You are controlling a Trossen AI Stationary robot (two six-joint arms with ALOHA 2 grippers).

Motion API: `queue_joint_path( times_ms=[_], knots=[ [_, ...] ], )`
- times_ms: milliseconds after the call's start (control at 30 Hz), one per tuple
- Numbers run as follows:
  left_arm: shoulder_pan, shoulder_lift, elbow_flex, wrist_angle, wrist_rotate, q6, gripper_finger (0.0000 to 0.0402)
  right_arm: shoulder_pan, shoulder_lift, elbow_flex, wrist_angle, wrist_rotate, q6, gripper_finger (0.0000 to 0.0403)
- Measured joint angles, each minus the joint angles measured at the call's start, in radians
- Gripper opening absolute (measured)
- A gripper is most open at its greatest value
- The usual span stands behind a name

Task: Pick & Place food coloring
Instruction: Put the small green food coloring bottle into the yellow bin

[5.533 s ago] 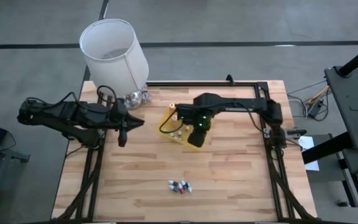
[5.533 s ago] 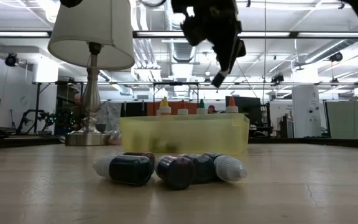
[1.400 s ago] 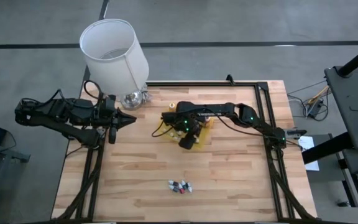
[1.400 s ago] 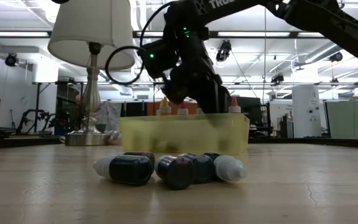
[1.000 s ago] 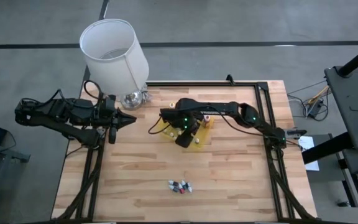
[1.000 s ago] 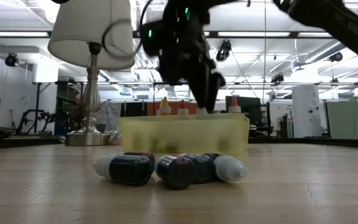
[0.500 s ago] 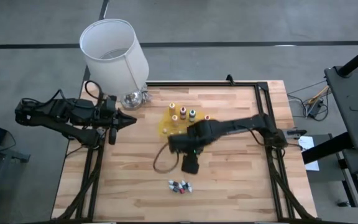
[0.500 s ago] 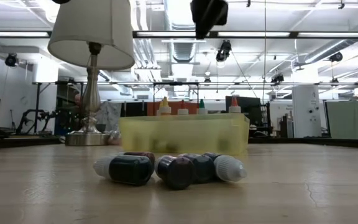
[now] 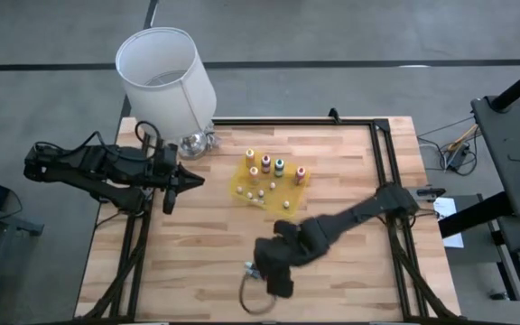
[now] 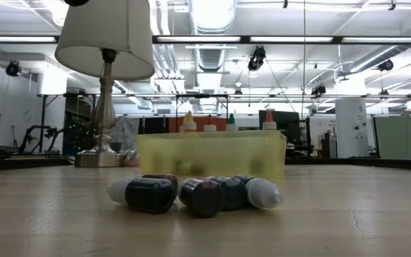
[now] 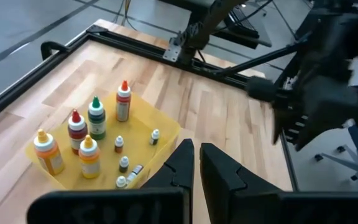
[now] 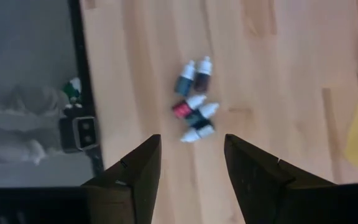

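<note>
Hovering above the loose vials (image 12: pixel 193 107) near the table's (image 9: pixel 350 271) front edge, my right claw (image 12: pixel 191 168) is spread and empty; I judge the reach step is on, and next I must descend onto one. Farther back the yellow tray (image 9: pixel 289 191) holds upright bottles (image 9: pixel 278 166). Left claw (image 11: pixel 196 163) waits, pressed together.

A tray (image 9: pixel 287 193) sits at the table's (image 9: pixel 350 253) middle, with five squeeze bottles (image 9: pixel 279 166) standing in its far part and small vials (image 9: pixel 258 190) lying nearer. A lamp (image 9: pixel 165 77) stands at the far left corner. Loose vials (image 10: pixel 195 193) cluster on the table's near side, below the right gripper (image 12: pixel 188 171); the left gripper (image 9: pixel 197 179) hangs left of the tray.
</note>
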Motion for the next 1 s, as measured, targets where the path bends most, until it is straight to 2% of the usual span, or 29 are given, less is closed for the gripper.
queue_joint_path(
  times_ms=[233, 433, 733, 1000],
  knots=[
    [0.000, 0.001, 0.000, 0.000, 0.003, 0.000, 0.0002, 0.109, -0.010, -0.008, -0.004, 0.188, 0.171, 0.0152],
    [0.000, 0.001, 0.000, 0.000, 0.005, -0.001, 0.0002, 0.147, -0.011, -0.043, -0.004, 0.216, 0.374, 0.0153],
    [0.000, 0.001, 0.000, -0.001, 0.005, 0.003, 0.0002, 0.232, -0.011, -0.142, -0.004, 0.264, 0.767, 0.0173],
    [0.000, 0.001, 0.000, -0.001, 0.005, 0.027, 0.0002, 0.289, -0.014, -0.159, -0.016, 0.366, 1.053, 0.0195]
  ],
)
